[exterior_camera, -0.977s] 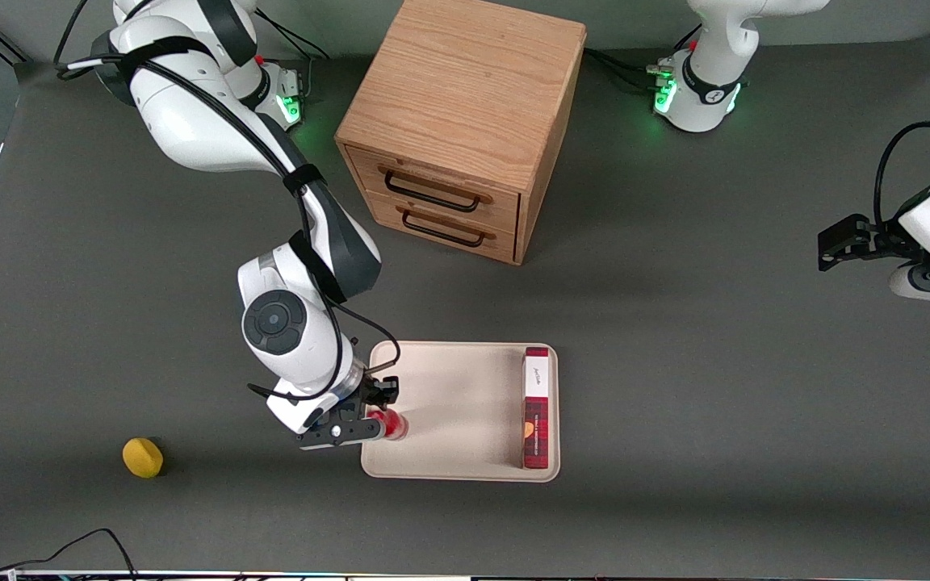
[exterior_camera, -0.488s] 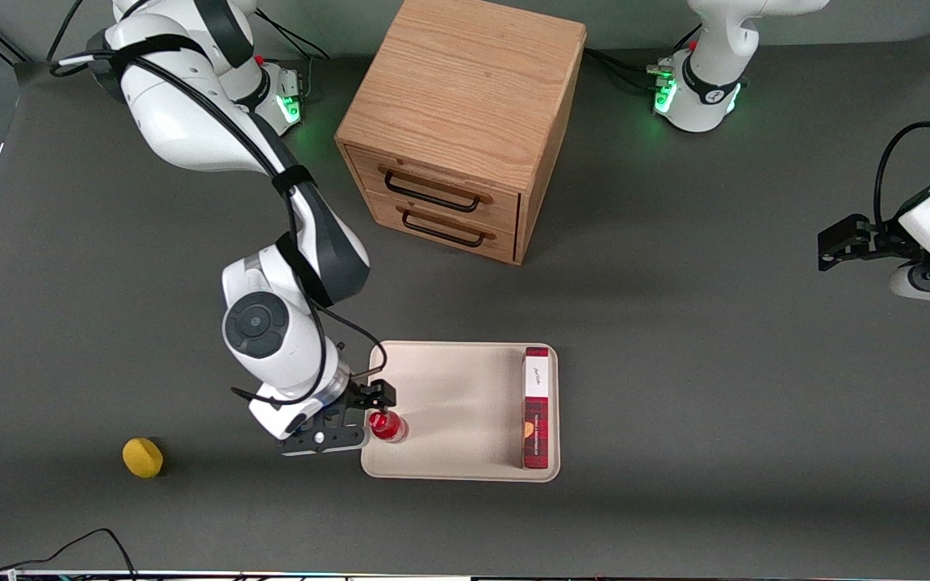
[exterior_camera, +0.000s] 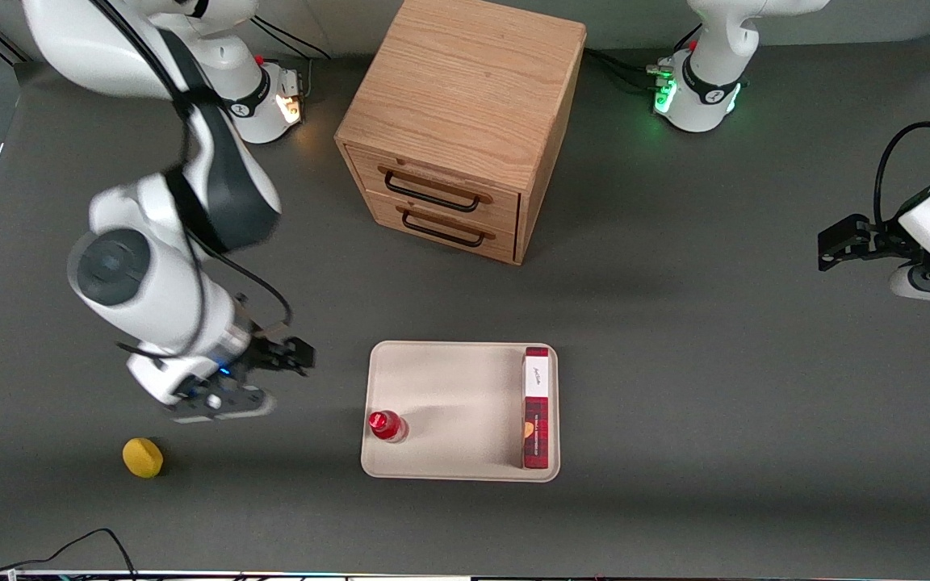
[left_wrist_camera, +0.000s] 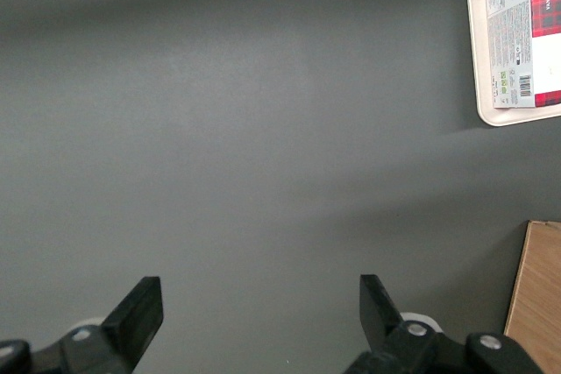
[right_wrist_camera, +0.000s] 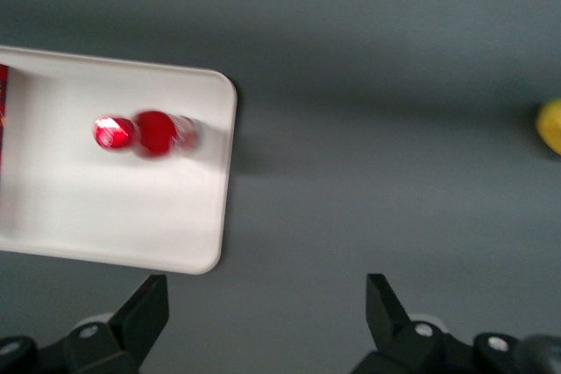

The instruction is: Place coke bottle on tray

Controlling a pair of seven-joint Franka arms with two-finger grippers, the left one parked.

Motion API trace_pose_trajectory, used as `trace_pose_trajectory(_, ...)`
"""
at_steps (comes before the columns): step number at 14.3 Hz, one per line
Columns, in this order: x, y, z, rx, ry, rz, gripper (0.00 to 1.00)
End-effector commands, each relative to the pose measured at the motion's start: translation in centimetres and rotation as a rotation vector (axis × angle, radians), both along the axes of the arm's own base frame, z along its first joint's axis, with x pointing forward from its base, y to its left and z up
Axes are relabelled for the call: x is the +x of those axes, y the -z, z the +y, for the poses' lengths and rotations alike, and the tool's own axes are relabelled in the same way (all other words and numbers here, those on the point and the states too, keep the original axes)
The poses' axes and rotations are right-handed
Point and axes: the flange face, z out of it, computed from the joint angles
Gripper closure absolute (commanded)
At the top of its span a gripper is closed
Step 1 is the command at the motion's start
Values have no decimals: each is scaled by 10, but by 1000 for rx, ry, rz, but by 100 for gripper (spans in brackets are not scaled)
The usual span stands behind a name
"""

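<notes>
The coke bottle (exterior_camera: pixel 387 425), small, red, with a red cap, stands upright on the cream tray (exterior_camera: pixel 449 403), close to the tray's edge on the working arm's side and near its front rim. It also shows in the right wrist view (right_wrist_camera: pixel 147 133), on the tray (right_wrist_camera: pixel 105 208). My gripper (exterior_camera: pixel 267 379) is open and empty, raised above the bare table between the tray and the yellow round object (exterior_camera: pixel 142 457). It is well apart from the bottle. In the right wrist view the gripper (right_wrist_camera: pixel 263 308) has its fingers spread wide over grey table.
A long red plaid box (exterior_camera: pixel 537 407) lies on the tray along its edge toward the parked arm. A wooden two-drawer cabinet (exterior_camera: pixel 461 121) stands farther from the camera than the tray. The yellow object shows in the right wrist view (right_wrist_camera: pixel 550 126).
My gripper let go of the bottle, opened and drew away from the tray toward the working arm's end, rising. The bottle stays standing on the tray.
</notes>
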Motion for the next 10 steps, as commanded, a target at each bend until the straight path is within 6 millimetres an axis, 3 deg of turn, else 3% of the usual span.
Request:
trace_pose_trajectory(1,-67,-38,-59,-14,-44,24,0)
trace_pose_trajectory(4,-91,-79,-100,10,24,58,0)
trace_pose_trajectory(6,-106,-100,-107,11,38,62,0)
trace_pose_trajectory(9,-112,-109,-117,31,59,67,0)
trace_pose_trajectory(10,-111,-109,-129,47,83,69,0)
